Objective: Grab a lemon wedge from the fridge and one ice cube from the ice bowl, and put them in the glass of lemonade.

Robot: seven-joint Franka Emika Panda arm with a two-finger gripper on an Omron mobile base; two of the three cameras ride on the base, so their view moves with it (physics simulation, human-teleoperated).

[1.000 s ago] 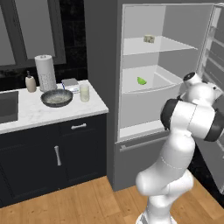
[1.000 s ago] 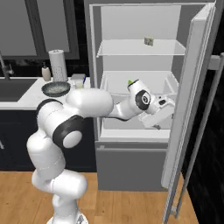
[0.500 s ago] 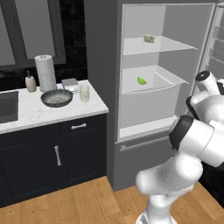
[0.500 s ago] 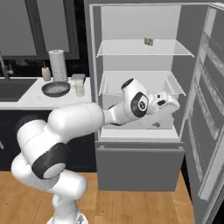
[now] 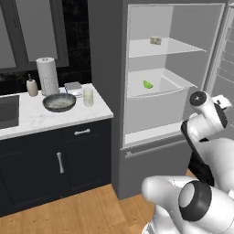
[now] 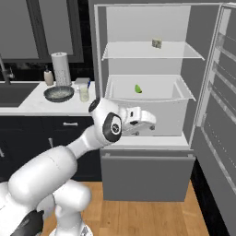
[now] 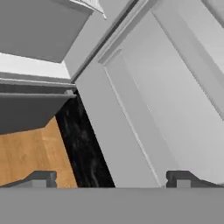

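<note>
Our hand [image 6: 150, 123] reaches out in front of the open fridge [image 6: 193, 87], low by the lower shelf; its fingertips [image 7: 41, 177] sit wide apart with nothing between them. We see the lemon wedge [image 6: 137, 88] farther in, on the fridge's middle shelf, well apart from the hand. On the surface [image 5: 41, 116] to the left, the glass of lemonade [image 5: 88, 97] stands just right of the ice bowl [image 5: 59, 101], with a paper-towel roll [image 5: 47, 75] behind them.

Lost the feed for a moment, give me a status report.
Pincer open, empty, in front of the fridge. Lemon wedge on the middle shelf, untouched. Glass of lemonade waiting on counter. Nothing blocking.
</note>
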